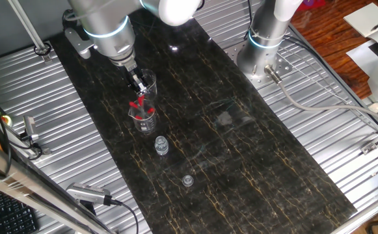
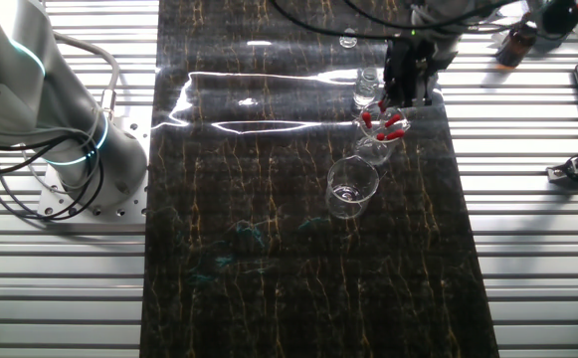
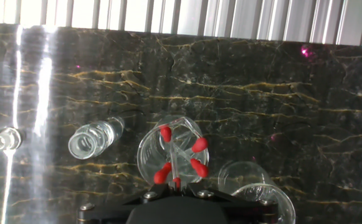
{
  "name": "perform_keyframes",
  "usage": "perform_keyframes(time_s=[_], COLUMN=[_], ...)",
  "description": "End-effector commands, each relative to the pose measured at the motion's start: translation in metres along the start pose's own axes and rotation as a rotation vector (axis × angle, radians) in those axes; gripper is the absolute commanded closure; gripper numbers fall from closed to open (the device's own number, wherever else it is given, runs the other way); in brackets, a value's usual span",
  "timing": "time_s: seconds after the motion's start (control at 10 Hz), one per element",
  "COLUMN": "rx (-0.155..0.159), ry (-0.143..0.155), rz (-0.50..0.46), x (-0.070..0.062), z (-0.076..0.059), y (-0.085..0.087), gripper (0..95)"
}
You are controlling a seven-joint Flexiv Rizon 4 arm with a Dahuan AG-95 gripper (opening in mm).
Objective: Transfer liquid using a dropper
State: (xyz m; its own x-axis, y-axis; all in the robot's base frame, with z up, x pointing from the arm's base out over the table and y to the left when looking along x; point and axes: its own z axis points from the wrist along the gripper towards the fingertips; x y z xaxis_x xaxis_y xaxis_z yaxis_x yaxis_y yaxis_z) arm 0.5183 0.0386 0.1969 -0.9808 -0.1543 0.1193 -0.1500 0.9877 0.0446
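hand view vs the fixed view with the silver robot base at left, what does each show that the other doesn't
Only the hand view looks straight down into the beaker of droppers, with four red bulbs in plain sight and a fifth half hidden at the hand's edge.

Only the fixed view shows the hand from outside, just above that beaker, plus the second arm's base and a brown bottle off the dark mat.

Both show the dropper beaker, the second beaker, the small jar and the tiny cap.
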Motion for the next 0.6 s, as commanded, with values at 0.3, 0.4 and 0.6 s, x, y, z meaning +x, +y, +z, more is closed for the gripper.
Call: perform_keyframes(time_s=[0.3, 0.4, 0.6], rx=[-0.003, -0.003, -0.001], ry=[0.014, 0.016, 0.014], rz=[0.004, 0.003, 0.0], x=[0.003, 0.005, 0.005], z=[-0.014, -0.019, -0.022], y=[0.003, 0.004, 0.004], gripper=[95.0, 95.0, 95.0])
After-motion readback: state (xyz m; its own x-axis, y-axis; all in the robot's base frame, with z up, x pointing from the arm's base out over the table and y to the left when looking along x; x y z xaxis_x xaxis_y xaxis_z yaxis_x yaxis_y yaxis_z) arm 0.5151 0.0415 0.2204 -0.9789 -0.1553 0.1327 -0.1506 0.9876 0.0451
